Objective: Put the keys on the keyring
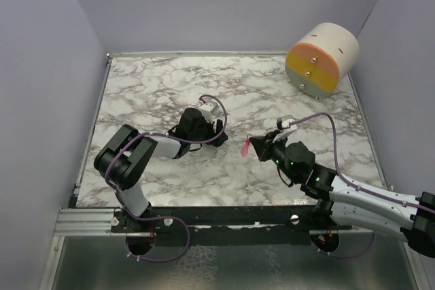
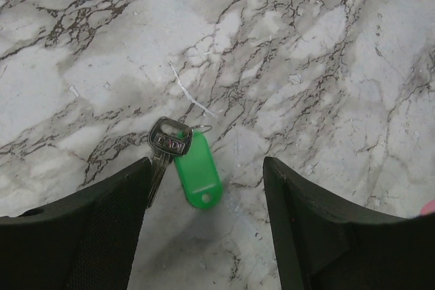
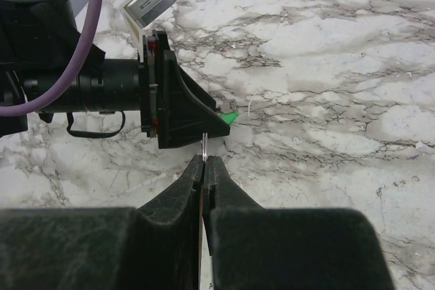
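Left gripper (image 2: 206, 162): open, jaws spread wide, hovering over the green tag (image 2: 197, 180), which lies flat on the table (image 2: 326, 66) between the two fingers. In the left wrist view the tag's long axis runs roughly 12 to 6, with the small ring (image 2: 202, 128) at its 12 end. The metal key (image 2: 166, 142) fans off toward 7, and its blade tip is lost at the edge of the finger there. Right gripper (image 3: 205, 162): clamped shut. The top view shows the pink-red tag (image 1: 245, 147) sticking out of its tips toward 7. The right wrist view shows only a thin metal edge (image 3: 204, 144), and I can't tell if it's key or ring. From above, the pink-red tag sits at about 4 o'clock from the left gripper, near but not touching. The left arm is clearly nearer the green bunch. My read: the next move turns on bringing the held piece to the ring end, so approach from that side.
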Robot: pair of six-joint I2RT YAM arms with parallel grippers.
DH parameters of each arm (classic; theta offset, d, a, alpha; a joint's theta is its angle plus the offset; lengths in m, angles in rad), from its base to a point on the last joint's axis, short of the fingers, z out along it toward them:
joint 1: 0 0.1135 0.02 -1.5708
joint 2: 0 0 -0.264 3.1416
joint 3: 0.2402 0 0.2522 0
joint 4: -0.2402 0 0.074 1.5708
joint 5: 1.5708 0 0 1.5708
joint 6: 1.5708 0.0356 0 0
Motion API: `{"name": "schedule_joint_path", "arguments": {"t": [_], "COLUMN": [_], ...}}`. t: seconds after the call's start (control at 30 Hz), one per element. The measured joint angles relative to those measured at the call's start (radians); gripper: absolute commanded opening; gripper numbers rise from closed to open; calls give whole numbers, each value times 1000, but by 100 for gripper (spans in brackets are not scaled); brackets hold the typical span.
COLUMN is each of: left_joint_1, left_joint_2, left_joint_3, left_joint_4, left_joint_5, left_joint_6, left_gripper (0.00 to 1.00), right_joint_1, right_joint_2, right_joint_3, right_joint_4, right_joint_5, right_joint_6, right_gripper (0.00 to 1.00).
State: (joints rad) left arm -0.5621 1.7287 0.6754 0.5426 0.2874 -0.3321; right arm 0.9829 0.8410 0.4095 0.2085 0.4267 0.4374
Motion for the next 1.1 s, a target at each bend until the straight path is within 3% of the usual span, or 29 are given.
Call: {"name": "schedule_joint_path", "arguments": {"t": [0.7, 1.0, 1.1], "left_joint_1": [-61, -62, -61], "left_joint_2": [-79, -267, -283], "left_joint_3": [-76, -121, -114], "left_joint_4": [-7, -19, -13], "left_joint_5": [-20, -192, -226], "left_joint_6": [-34, -35, -20], "left_gripper": [69, 61, 50], "right_joint_1": [0, 0, 0], "right_joint_2": [2, 2, 2], "right_joint_3": [0, 0, 0], "right_joint_4": [0, 0, -1], "right_joint_5": [0, 1, 2], "right_joint_6": [0, 0, 0], "right_gripper": [1, 1, 1]}}
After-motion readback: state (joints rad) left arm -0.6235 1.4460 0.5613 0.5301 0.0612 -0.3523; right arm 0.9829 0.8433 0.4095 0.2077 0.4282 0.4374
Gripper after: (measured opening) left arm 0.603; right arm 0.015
